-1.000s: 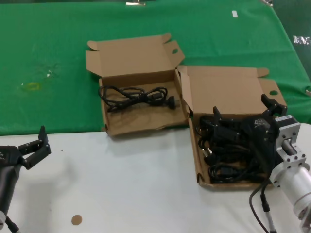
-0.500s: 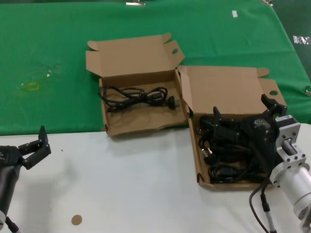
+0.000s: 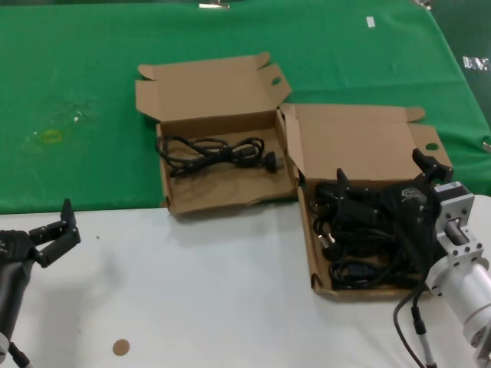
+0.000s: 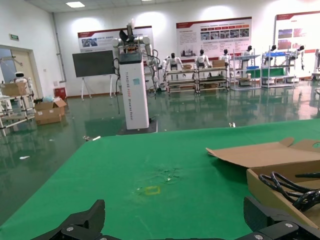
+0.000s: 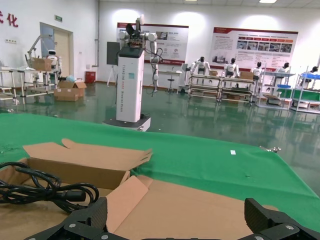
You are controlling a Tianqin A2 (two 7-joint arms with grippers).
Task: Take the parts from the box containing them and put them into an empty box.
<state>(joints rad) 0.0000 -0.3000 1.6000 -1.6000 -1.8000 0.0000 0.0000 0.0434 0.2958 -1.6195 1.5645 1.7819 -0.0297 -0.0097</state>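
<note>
Green cloth [image 3: 92, 84] covers the far tabletop, white surface [image 3: 192, 291] the near part. On the right, the larger box [image 3: 360, 138] holds a pile of black power cords [image 3: 357, 253]; the right gripper [image 3: 383, 184] hangs over them, jaws apart. The smaller box [image 3: 219, 195] holds one cord [image 3: 219, 151]. The left gripper [image 3: 57, 230] waits low left, jaws apart. Wrist views show wall posters, their writing unreadable.
</note>
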